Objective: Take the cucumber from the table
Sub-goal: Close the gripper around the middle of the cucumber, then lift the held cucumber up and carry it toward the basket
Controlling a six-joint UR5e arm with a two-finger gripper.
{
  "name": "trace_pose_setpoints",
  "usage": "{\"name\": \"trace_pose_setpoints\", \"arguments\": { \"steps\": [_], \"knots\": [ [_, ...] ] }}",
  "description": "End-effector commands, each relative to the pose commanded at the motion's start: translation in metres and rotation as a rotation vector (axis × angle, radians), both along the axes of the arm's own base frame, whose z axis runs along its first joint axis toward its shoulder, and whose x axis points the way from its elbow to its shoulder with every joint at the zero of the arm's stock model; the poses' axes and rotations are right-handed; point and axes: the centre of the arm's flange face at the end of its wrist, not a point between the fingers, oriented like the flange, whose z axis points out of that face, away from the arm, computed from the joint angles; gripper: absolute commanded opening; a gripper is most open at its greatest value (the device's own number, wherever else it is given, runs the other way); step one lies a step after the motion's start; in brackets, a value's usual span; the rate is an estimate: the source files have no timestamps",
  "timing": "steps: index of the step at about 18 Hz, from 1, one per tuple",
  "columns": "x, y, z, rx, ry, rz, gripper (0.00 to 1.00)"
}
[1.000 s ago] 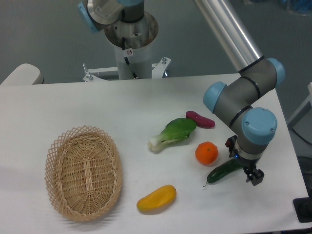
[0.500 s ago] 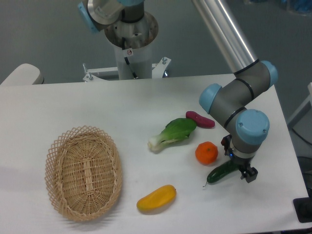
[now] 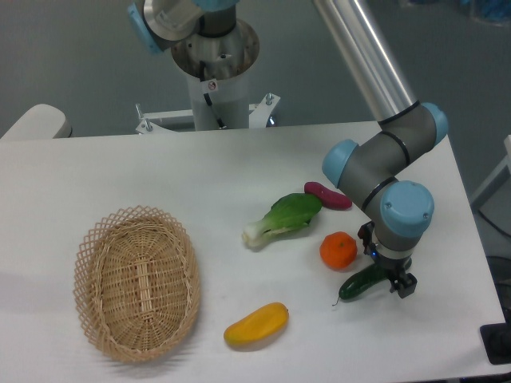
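The cucumber [image 3: 361,283] lies on the table [image 3: 120,167] just below the orange [image 3: 338,250]; it looks light, stiff and slippery, so its thick middle seems best, and the tool [image 3: 386,281] above it is open, not clenched.

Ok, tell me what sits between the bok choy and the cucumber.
The orange sits between the bok choy and the cucumber, as the fixed camera shows. The gripper is down over the cucumber's right end.
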Motion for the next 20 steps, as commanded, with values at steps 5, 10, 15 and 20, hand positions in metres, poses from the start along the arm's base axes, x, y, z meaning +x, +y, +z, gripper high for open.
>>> {"name": "trace_pose_setpoints", "arguments": {
  "steps": [5, 10, 15, 20],
  "knots": [
    [-0.002, 0.001, 0.003, 0.0, 0.002, -0.011, 0.11],
    [-0.006, 0.002, 0.012, 0.009, 0.015, -0.008, 0.05],
    [-0.007, 0.028, 0.059, 0.023, 0.034, -0.005, 0.04],
    [0.025, 0.055, 0.106, 0.089, 0.032, 0.049, 0.04]
  ]
}}
